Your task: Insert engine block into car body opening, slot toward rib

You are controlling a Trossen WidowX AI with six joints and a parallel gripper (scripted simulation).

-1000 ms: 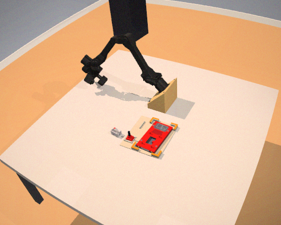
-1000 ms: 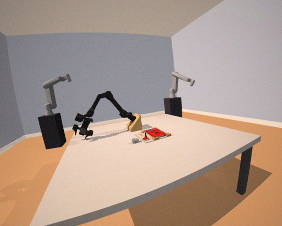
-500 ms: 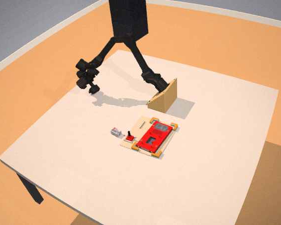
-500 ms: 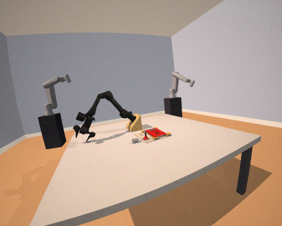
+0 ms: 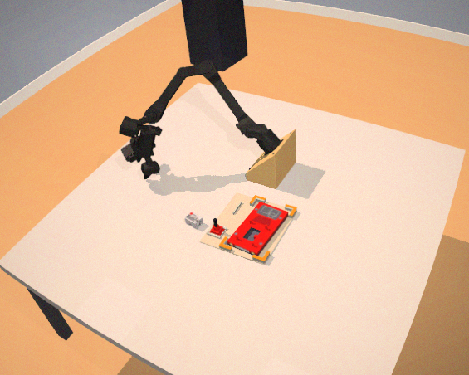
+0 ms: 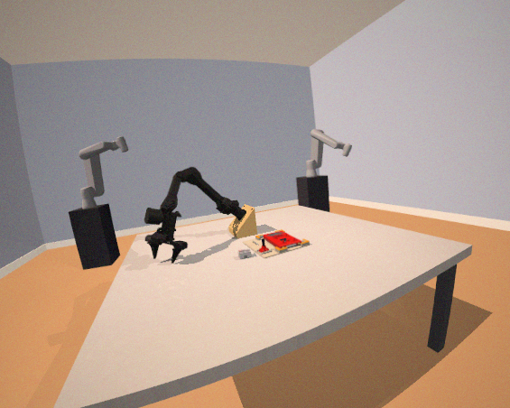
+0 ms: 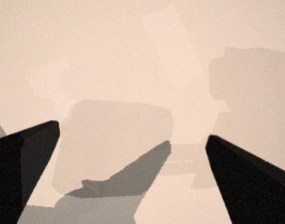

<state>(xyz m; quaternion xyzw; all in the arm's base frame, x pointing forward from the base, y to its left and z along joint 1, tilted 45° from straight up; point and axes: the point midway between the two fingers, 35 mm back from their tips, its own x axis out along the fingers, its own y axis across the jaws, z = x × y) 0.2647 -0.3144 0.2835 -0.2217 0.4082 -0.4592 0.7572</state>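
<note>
The grey engine block [image 5: 192,220] [image 6: 245,254] lies on the table beside the board, near the red part with the black stick; a small red spot shows on it. Its slot side cannot be made out. The red car body [image 5: 275,224] [image 6: 294,240] lies flat on the board between orange corner pieces. Its opening [image 5: 251,235] shows dark grey inside; the rib is too small to tell. My gripper [image 5: 139,168] [image 6: 164,260] [image 7: 136,135] is open and empty, low over the table, well to the left of the block and away from the car body.
The cream board [image 5: 229,207] [image 6: 252,244] carries a red part with an upright black stick [image 5: 216,224] [image 6: 263,243] between the block and the car body. The tan wedge mount [image 5: 285,159] [image 6: 250,226] of my arm stands behind the board. The table edge is beyond my gripper.
</note>
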